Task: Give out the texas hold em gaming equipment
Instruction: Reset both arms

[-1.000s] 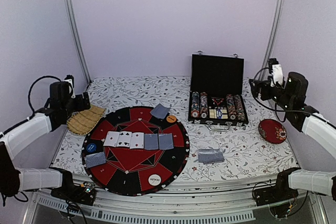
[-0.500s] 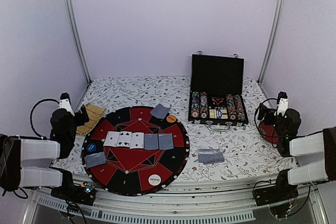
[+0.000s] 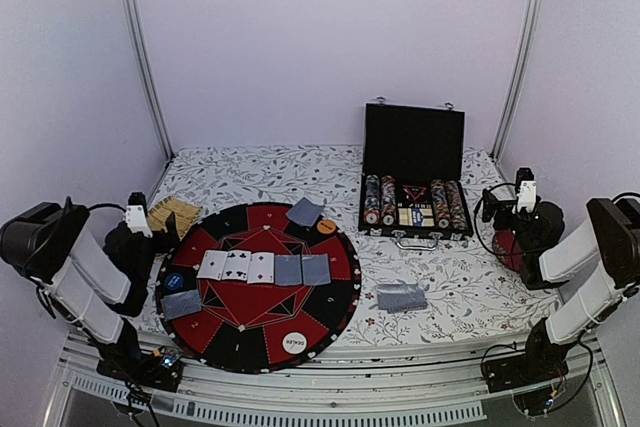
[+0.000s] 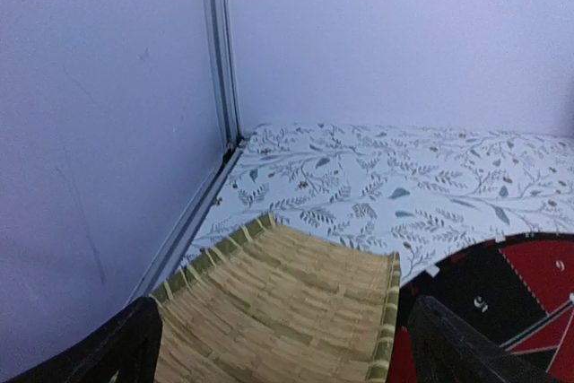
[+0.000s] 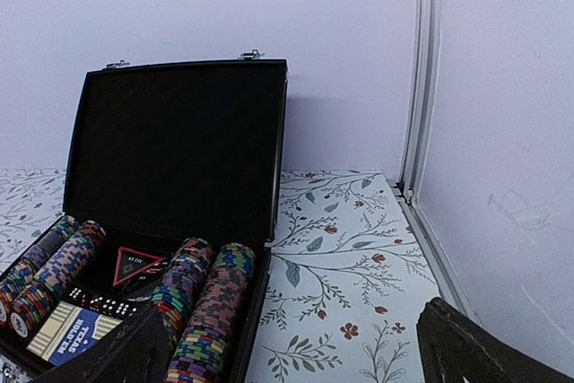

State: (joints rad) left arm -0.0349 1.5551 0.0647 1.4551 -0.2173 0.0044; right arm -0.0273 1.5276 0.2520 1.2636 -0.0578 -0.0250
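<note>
On the round black-and-red mat (image 3: 250,322), three face-up cards (image 3: 237,266) and two face-down grey-blue cards (image 3: 302,269) lie in a row. More face-down cards lie at the mat's far edge (image 3: 304,211) and left side (image 3: 181,304). A grey-blue deck (image 3: 401,297) lies on the tablecloth to the right. The white DEALER disc (image 3: 294,343), an orange disc (image 3: 326,227) and a blue disc (image 3: 175,280) sit on the mat. My left gripper (image 3: 158,223) (image 4: 282,361) is open and empty, held well above the table on the near side of the bamboo tray. My right gripper (image 3: 492,209) (image 5: 296,361) is open and empty beside the case.
An open black case (image 3: 414,172) (image 5: 179,150) with rows of chips stands at the back right. A bamboo tray (image 3: 172,215) (image 4: 287,302) lies at the left wall. A red pouch (image 3: 508,247) is partly hidden behind the right arm. Walls and metal posts close both sides.
Both arms have folded back and down toward the near corners. The grippers have drawn back with them and are still held above the table. Cards and discs have not moved.
</note>
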